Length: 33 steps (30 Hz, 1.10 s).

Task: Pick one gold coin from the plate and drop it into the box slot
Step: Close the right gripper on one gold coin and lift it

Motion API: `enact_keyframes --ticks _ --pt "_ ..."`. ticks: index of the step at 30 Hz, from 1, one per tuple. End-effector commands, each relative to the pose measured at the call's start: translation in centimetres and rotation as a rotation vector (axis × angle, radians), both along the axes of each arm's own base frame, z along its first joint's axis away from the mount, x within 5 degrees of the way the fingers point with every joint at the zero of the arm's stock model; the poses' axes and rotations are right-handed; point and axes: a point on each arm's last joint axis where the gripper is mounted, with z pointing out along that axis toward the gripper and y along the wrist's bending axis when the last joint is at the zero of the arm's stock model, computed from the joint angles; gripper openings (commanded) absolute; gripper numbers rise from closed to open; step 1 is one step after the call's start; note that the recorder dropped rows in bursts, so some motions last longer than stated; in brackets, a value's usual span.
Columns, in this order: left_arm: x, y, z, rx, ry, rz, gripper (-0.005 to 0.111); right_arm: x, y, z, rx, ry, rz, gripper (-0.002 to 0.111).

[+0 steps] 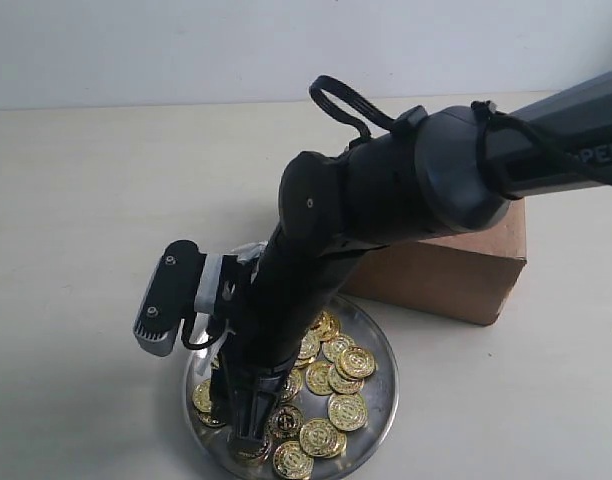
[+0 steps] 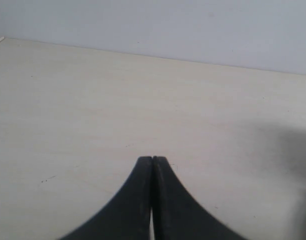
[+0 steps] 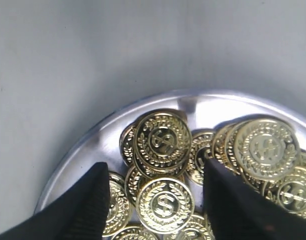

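The silver plate (image 1: 378,398) sits at the front of the table and holds several gold coins (image 1: 347,411). My right arm reaches down over it, and the right gripper (image 3: 155,175) is open just above the pile. A gold coin (image 3: 165,205) with a dollar sign lies between its fingers (image 3: 88,200), untouched on both sides. The plate's rim (image 3: 93,145) curves round the coins. The brown cardboard box (image 1: 466,268) stands behind the plate, largely hidden by the arm; its slot is hidden. My left gripper (image 2: 152,160) is shut and empty over bare table.
The pale tabletop (image 1: 86,200) spreads to the left and behind, ending at a white wall (image 1: 186,40). My right arm's dark body (image 1: 386,190) and its wrist camera (image 1: 166,300) cover the middle of the exterior view.
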Motion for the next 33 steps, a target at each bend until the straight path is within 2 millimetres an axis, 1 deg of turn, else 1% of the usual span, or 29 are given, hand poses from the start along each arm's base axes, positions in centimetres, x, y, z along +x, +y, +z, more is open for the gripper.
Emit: enact_keyframes --ticks 1,6,15,20,26,33 --pt "0.0 0.0 0.0 -0.01 -0.01 -0.004 0.0 0.0 -0.1 -0.4 -0.022 -0.004 0.026 0.054" --pt "0.0 0.0 0.0 -0.01 -0.01 -0.004 0.0 0.2 -0.3 -1.2 -0.06 -0.017 0.039 0.054" --pt "0.0 0.0 0.0 -0.01 -0.01 -0.004 0.0 0.2 -0.4 -1.4 -0.077 -0.023 0.05 0.054" --pt "0.0 0.0 0.0 -0.01 -0.01 -0.004 0.0 0.2 -0.4 -2.1 -0.09 -0.011 0.053 0.054" --pt "0.0 0.0 0.0 -0.01 -0.01 -0.004 0.0 0.2 -0.4 -2.0 -0.09 -0.011 0.053 0.054" --pt "0.0 0.0 0.0 -0.01 -0.01 -0.004 0.0 0.2 -0.4 -2.0 -0.091 -0.009 0.053 0.041"
